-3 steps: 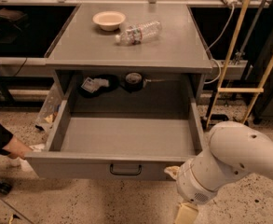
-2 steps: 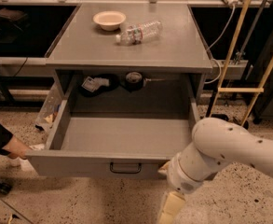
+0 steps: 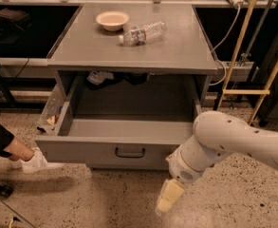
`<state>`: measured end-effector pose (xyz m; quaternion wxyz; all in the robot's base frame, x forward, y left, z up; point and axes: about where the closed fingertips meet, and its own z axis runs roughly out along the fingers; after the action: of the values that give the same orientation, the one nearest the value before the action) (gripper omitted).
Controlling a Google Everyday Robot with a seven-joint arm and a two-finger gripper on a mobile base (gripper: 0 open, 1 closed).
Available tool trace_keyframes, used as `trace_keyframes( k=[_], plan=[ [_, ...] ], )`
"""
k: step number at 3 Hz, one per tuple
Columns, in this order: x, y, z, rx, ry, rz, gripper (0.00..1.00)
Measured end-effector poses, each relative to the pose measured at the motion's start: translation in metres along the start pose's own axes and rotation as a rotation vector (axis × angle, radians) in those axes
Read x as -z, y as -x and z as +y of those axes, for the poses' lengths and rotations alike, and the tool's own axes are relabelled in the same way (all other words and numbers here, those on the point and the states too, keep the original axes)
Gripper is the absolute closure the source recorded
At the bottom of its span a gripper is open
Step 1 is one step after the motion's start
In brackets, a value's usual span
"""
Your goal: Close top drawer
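Tool: my tool (image 3: 169,198) hangs low over the speckled floor (image 3: 105,203), pointing down, at the end of my white arm (image 3: 224,141). I cannot tell whether it is clenched or released.
Top drawer: the top drawer (image 3: 81,148) sits up and to the left of the tool, pulled well out of the cabinet. Its grey front panel faces the camera and its inside is in plain view.
Handle: the small black handle (image 3: 129,152) is at the middle of the front panel, up and left of the tool, and apart from it.
Contact: my wrist is just beside the drawer front's right end. I cannot tell if it touches.
Counter: the grey counter (image 3: 176,51) lies far above the tool, over the drawer opening.
On the counter: a pale bowl (image 3: 112,20) and a plastic bottle (image 3: 143,32) lying on its side, near each other, far up and left of the tool.
Far left: a person's white shoe (image 3: 36,160) is on the floor by the drawer's left corner, well apart from the tool.
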<state>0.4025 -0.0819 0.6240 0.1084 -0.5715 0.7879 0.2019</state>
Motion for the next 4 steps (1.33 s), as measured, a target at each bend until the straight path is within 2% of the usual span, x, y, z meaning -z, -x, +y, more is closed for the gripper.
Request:
trace_keyframes(
  k=[1,2,3,4],
  plan=[
    [0.007,0.012,-0.048,-0.106,-0.058,-0.012,0.00],
    [0.017,0.033,-0.088,-0.177,-0.096,-0.037,0.00],
    [0.023,0.054,-0.120,-0.228,-0.116,-0.053,0.00],
    [0.035,0.089,-0.150,-0.237,-0.142,-0.073,0.00]
  ],
)
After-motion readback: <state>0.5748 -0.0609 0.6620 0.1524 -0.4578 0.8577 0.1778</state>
